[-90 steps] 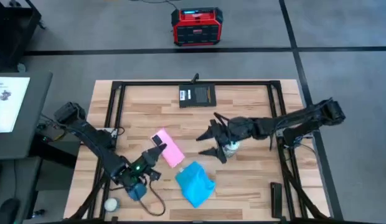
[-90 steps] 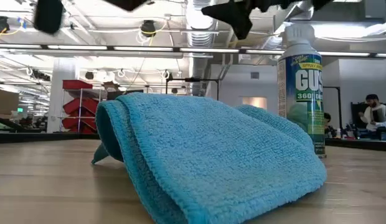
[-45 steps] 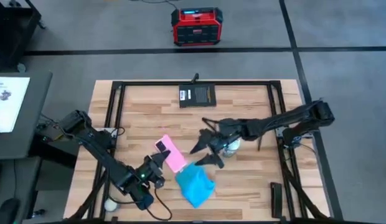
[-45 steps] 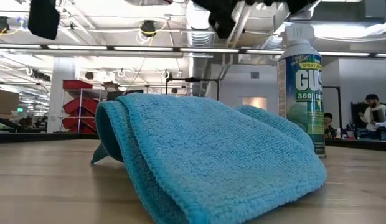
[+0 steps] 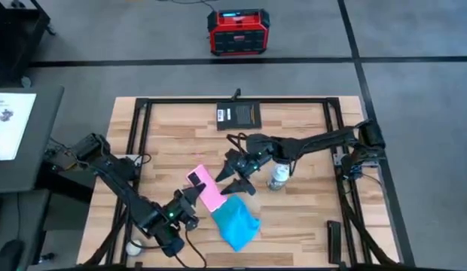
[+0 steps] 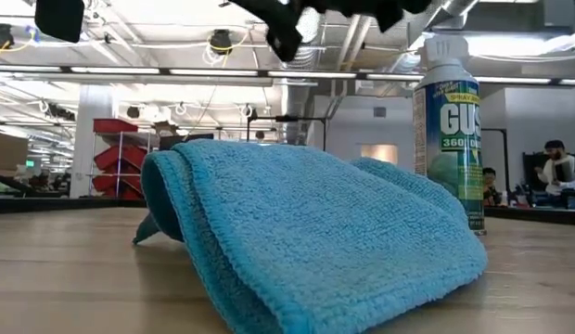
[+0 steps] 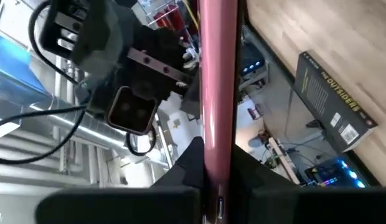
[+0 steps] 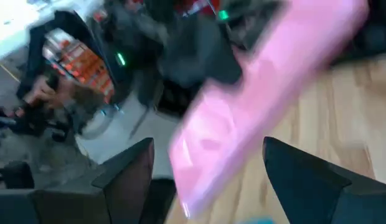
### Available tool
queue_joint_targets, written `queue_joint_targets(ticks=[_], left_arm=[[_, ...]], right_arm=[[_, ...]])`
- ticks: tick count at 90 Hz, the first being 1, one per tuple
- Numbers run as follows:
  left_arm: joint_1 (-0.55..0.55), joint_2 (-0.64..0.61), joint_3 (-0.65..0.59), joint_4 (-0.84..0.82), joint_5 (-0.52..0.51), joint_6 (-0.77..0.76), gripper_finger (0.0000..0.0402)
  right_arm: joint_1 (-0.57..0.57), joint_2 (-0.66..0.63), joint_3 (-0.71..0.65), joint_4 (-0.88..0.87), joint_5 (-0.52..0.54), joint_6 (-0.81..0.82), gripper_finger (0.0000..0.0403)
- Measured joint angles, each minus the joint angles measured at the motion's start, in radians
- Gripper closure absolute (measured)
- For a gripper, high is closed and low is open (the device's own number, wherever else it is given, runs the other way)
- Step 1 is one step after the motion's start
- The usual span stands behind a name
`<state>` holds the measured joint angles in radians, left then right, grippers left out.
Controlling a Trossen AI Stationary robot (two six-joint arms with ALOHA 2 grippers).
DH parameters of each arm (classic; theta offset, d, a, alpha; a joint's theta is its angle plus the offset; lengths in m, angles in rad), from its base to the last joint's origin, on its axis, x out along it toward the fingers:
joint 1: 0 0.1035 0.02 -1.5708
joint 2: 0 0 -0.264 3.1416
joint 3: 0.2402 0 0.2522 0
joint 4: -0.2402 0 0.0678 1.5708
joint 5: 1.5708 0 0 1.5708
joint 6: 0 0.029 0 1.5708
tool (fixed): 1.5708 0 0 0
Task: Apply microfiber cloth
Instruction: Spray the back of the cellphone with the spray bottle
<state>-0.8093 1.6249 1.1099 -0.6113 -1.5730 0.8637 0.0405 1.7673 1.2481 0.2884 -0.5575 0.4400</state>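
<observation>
open-plan lab, ceiling ducts [image 6: 130, 82]

High view: overhead, straight down, takes in whole table [image 5: 294, 218] and floor around. Low view: at tabletop level, very close behind the microfiber cloth [image 6: 306, 232], facing the room. Left wrist view: looks along the pink phone [image 7: 219, 93] (edge-on). Right wrist view: sees that phone too. Cloth and spray can [image 6: 447, 130] shared by high and low.
</observation>
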Motion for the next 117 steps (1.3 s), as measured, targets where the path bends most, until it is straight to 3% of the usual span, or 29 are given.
queue_joint_targets(ticks=[43, 53, 77, 117], left_arm=[[0.003, 0.0, 0.002, 0.0, 0.002, 0.0, 0.0396], [0.006, 0.0, 0.002, 0.0, 0.0, 0.0, 0.0396], [0.006, -0.001, 0.003, 0.002, -0.013, 0.0, 0.0396], [0.014, -0.001, 0.003, 0.002, -0.006, 0.016, 0.0396]], right_arm=[[-0.002, 0.054, 0.042, 0.015, -0.024, -0.013, 0.0124], [-0.002, 0.054, 0.042, 0.014, 0.002, -0.045, 0.0157], [-0.012, 0.055, 0.041, 0.045, 0.018, -0.06, 0.0282], [-0.017, 0.055, 0.039, 0.055, 0.01, -0.113, 0.0299]])
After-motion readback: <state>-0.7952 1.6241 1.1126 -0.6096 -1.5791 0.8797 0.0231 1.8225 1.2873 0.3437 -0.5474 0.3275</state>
